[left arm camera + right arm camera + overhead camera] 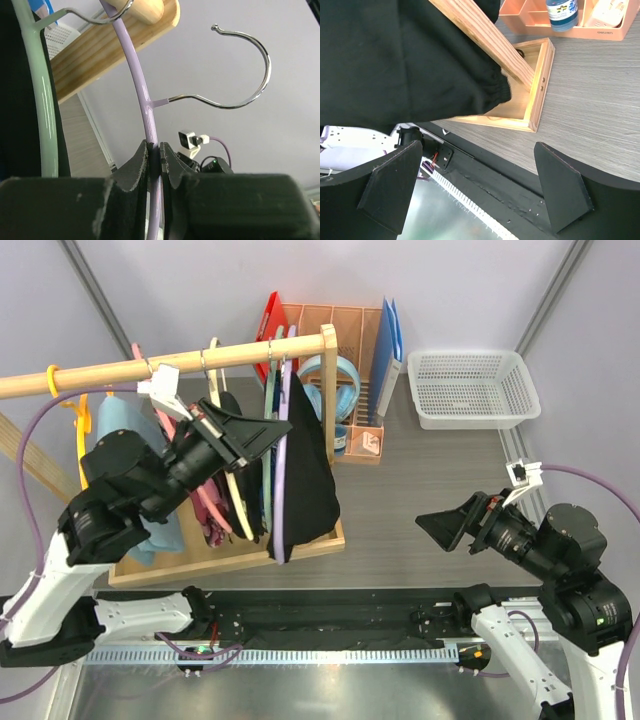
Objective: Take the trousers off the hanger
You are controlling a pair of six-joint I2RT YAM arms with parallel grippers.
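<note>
The black trousers (305, 475) hang folded over a purple hanger (284, 405) at the right end of the wooden rack. My left gripper (272, 430) is shut on that hanger. In the left wrist view the fingers (131, 167) pinch the purple bar (145, 100), and its metal hook (252, 92) stands free of the wooden rod (142, 7). My right gripper (440, 525) is open and empty, to the right of the trousers. In the right wrist view the black trousers (395, 60) hang above the rack's base (535, 95). I cannot make out the printed dark-blue pair.
A green hanger (40, 110) hangs next to the purple one. Pink garment (207, 505) and light-blue cloth (125, 430) hang further left. An orange organiser (345, 340) with folders stands behind the rack, a white basket (470, 390) at the back right.
</note>
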